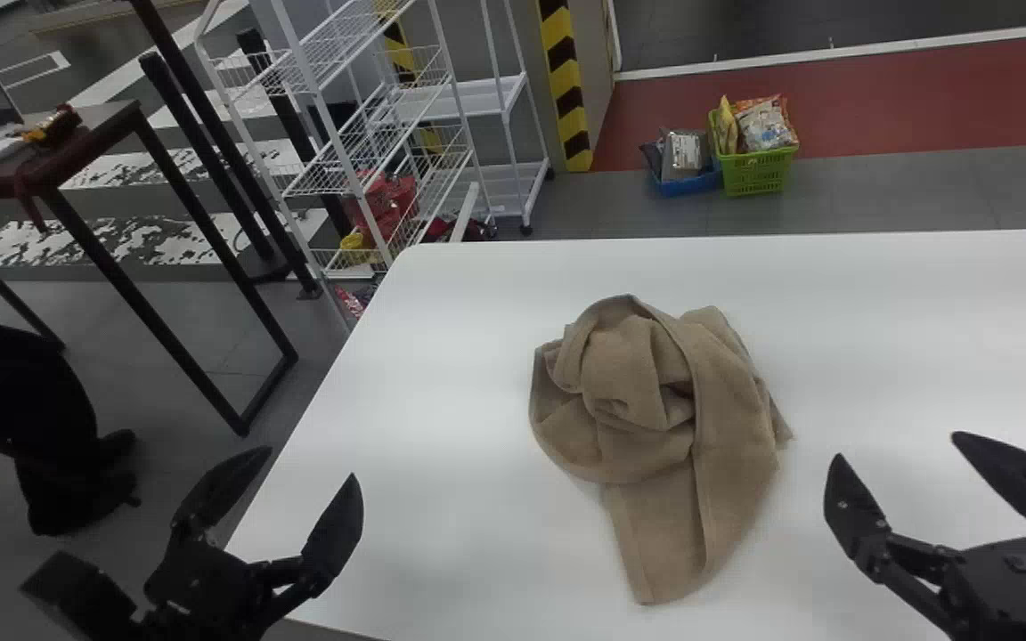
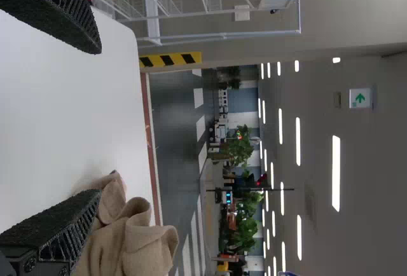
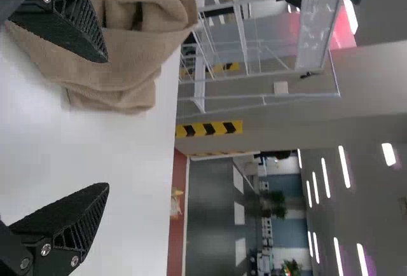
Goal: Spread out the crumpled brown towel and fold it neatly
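- towel [image 1: 736, 427] on table [image 1: 406, 374], roughly btwn the two grippers but nearer R; bunched, w/ a twisted mound [image 1: 624, 356] at its far-left part & a flatter tail [image 1: 660, 552] running twd robot
- L gripper [image 1: 310, 463]: fingers apart, nothing btwn them; hangs by table's left side, well apart from towel
- R gripper [image 1: 897, 445]: fingers wide too, holding nothing; just right of towel, no contact seen
- handling: looks like thick terry, so soft, limp, prob. light; not fragile, shouldn't slip much in a pinch; won't hold shape, so slack will sag & re-crumple if let go early
- grip: best bet prob. tail's end corner, plus the corner [image 1: 782, 434] poking out on right side; pinch 1 layer at hem, else two plies come up tog. & twist stays in
- in the way: mainly towel's own rolled layers, which hide the other corners; L gripper also has a longer reach & must mind table's edge
- around: rack [image 1: 468, 96], green basket [image 1: 753, 174] & blue basket [image 1: 689, 185] on floor past far edge; desk [image 1: 94, 133] off left; none should hinder
- stage: spreading comes first; no fold made
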Robot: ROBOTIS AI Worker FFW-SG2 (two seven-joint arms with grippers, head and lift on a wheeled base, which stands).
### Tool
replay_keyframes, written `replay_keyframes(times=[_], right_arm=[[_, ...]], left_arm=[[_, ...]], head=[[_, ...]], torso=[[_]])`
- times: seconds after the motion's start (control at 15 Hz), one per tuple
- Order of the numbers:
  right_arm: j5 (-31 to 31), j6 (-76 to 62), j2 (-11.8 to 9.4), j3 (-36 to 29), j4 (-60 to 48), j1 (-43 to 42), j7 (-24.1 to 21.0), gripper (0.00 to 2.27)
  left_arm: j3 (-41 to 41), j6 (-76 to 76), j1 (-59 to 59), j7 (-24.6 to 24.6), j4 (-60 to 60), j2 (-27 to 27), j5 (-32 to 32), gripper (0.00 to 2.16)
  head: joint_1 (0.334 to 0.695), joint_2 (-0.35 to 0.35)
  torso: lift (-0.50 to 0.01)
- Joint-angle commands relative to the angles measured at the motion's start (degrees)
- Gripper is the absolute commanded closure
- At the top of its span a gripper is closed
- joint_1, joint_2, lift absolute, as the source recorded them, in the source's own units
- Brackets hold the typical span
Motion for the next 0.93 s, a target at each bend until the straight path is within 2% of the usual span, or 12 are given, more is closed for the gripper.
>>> replay_keyframes(times=[0.0,0.27,0.53,0.87], right_arm=[[0.69,6.61,0.14,2.45,-1.21,-1.91,0.23,0.13],[1.05,13.99,0.14,8.61,-3.31,-4.63,0.23,0.13],[5.09,22.61,0.14,15.64,-3.49,-7.36,0.06,0.14],[5.62,27.35,0.14,16.25,-4.19,-7.36,-0.03,0.15]], left_arm=[[0.02,0.00,-0.01,-0.32,0.33,-0.24,0.02,0.00],[0.10,0.00,-0.01,-2.08,0.33,-0.24,0.02,0.00],[0.72,0.00,0.35,-2.60,0.33,-0.24,0.37,0.00],[0.89,-0.18,0.26,-2.69,0.85,-0.24,0.46,0.00]], head=[[0.695,0.350],[0.695,0.350],[0.695,0.350],[0.695,0.350]], torso=[[-0.128],[-0.128],[-0.128],[-0.128]])
